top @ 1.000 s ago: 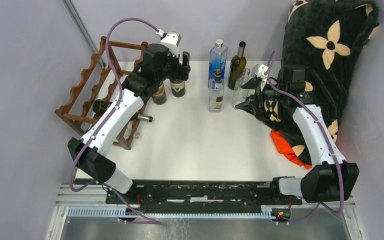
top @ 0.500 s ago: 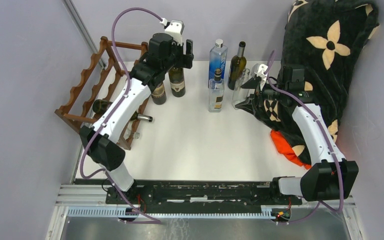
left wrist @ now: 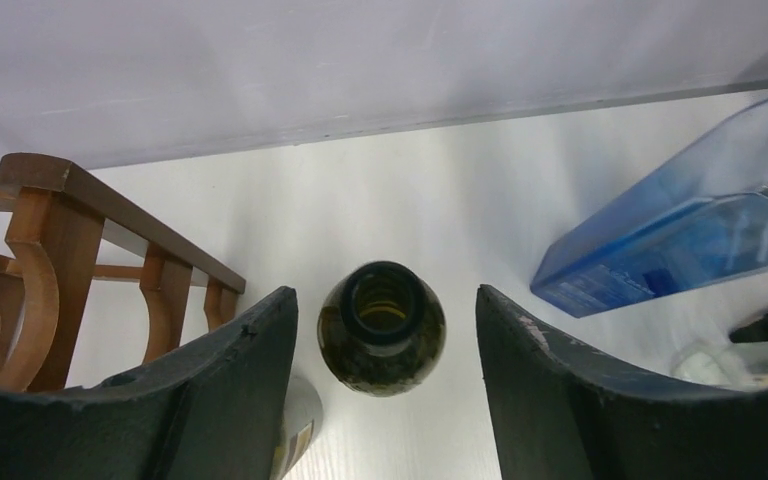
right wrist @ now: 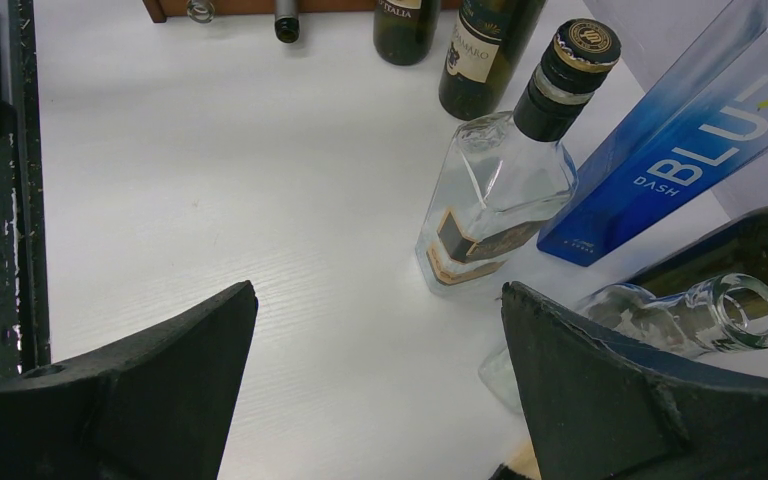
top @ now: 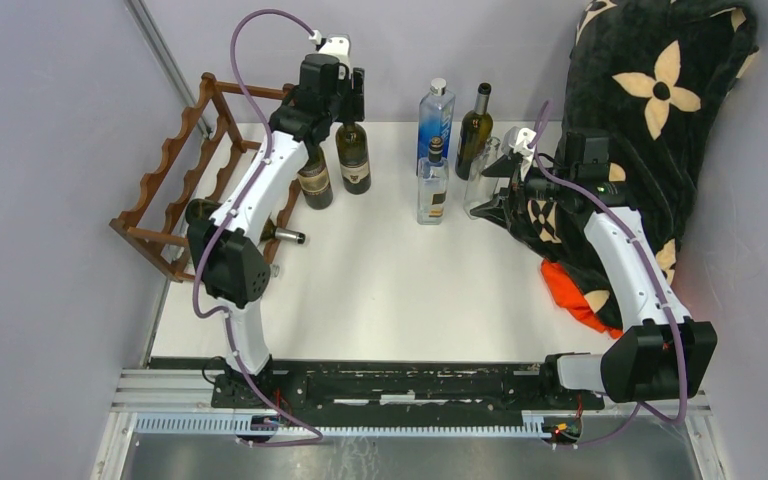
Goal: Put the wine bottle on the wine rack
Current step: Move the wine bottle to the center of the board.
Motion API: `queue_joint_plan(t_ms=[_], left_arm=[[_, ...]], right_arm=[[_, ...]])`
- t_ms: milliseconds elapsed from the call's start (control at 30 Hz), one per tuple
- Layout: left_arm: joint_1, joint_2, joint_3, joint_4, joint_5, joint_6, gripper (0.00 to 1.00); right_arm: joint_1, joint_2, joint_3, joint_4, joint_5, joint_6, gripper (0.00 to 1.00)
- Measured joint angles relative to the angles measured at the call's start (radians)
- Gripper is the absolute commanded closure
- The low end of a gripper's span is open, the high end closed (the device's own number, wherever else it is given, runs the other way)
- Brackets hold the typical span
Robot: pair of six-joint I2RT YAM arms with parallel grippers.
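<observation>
The wine rack [top: 175, 175] sits at the left edge of the table [top: 390, 280]. Just right of it the wine bottle [left wrist: 382, 345] stands upright, its neck between the left tool's [left wrist: 382, 300] open jaws, which do not touch it. Centre them, then close squarely below the lip before lifting. The right tool [right wrist: 380, 380] hangs wide open, empty.

Bright even light, faint soft shadows, mild glare — close edges blurred
</observation>
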Motion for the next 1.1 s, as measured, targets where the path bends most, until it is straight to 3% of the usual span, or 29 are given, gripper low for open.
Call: queue_joint_plan(t_ms=[167, 300, 467, 833, 1100], left_arm=[[0.017, 0.058, 0.033, -0.007, 0.004, 0.0, 0.43], [0.018, 0.084, 0.035, -0.01, 0.022, -0.001, 0.67], [0.019, 0.087, 0.035, -0.005, 0.064, 0.001, 0.77], [0.015, 0.144, 0.038, 0.156, 0.187, 0.001, 0.79], [-0.048, 0.221, 0.099, 0.243, 0.203, 0.028, 0.78]], right_arm=[[0.0, 0.0, 0.0, 0.0, 0.0, 0.0, 0.02], [0.0, 0.0, 0.0, 0.0, 0.0, 0.0, 0.02], [0.0, 0.004, 0.0, 0.0, 0.0, 0.0, 0.02], [0.0, 0.011, 0.0, -0.004, 0.001, -0.002, 0.02], [0.0, 0.016, 0.0, -0.018, 0.009, -0.02, 0.02]])
